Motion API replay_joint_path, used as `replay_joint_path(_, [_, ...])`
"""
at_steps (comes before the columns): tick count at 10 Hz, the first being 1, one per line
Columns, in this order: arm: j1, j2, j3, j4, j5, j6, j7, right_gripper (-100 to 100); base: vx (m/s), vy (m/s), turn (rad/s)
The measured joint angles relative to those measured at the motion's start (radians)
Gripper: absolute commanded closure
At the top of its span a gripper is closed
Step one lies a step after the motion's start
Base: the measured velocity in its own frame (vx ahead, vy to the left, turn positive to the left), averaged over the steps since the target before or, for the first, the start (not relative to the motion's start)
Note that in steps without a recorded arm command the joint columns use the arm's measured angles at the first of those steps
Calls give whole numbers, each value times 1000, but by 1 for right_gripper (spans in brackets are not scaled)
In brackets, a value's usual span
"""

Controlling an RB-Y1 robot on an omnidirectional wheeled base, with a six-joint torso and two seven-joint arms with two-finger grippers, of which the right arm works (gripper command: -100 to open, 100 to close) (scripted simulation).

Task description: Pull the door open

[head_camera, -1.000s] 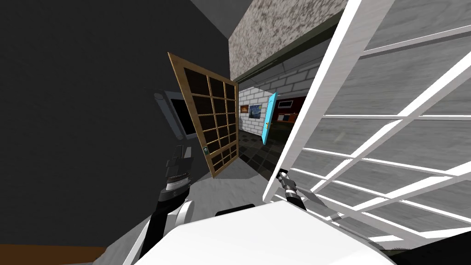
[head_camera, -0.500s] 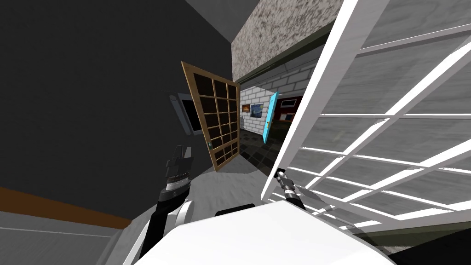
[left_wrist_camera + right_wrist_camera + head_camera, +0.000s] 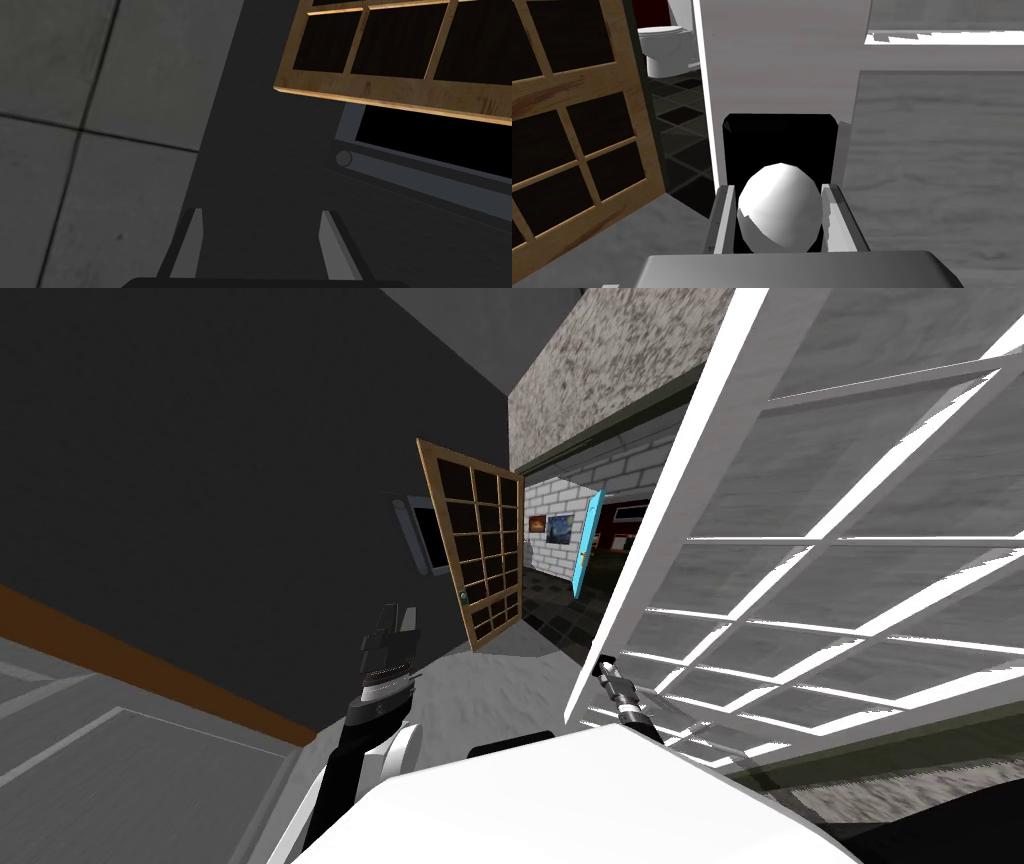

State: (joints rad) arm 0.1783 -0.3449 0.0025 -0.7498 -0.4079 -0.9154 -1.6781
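Mid-pull: knob [image 3: 779, 210] clamped between right gripper [image 3: 777, 192] fingers [image 3: 724, 220], white door [image 3: 782, 60] partly open, next pull wider; left gripper [image 3: 262, 220] fingers spread apart

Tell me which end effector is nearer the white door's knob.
Right. The right end effector is shut on the knob; the left end effector hangs open, apart, toward the wooden door.

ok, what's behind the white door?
Past the edge of the white door, whose knob the right end effector grips: dark tiled floor and a white toilet. The door covers the rest.
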Motion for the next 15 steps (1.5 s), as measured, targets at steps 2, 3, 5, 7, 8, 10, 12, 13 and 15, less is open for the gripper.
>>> replay_joint_path(2, [20,-13,28,-19,20,-15,-22,100,-210,-4,52])
replay_joint_path(3, [27,-20,42,-21,29,-22,-33,100,-199,11,34])
replay_joint_path(5, [35,-29,63,-20,45,-39,-51,100,-201,-16,44])
replay_joint_path(7, [49,-33,77,-34,54,-39,-61,100,-103,-14,27])
replay_joint_path(8, [58,-38,85,-42,59,-40,-65,100,-199,-49,57])
replay_joint_path(10, [63,-49,106,-47,76,-62,-81,100,-223,-39,53])
replay_joint_path(12, [78,-61,129,-55,95,-81,-95,100,-179,-33,27])
replay_joint_path(13, [92,-66,142,-64,104,-89,-102,100,-194,-47,40])
replay_joint_path(15, [99,-77,163,-57,121,-116,-121,100,-185,-32,29])
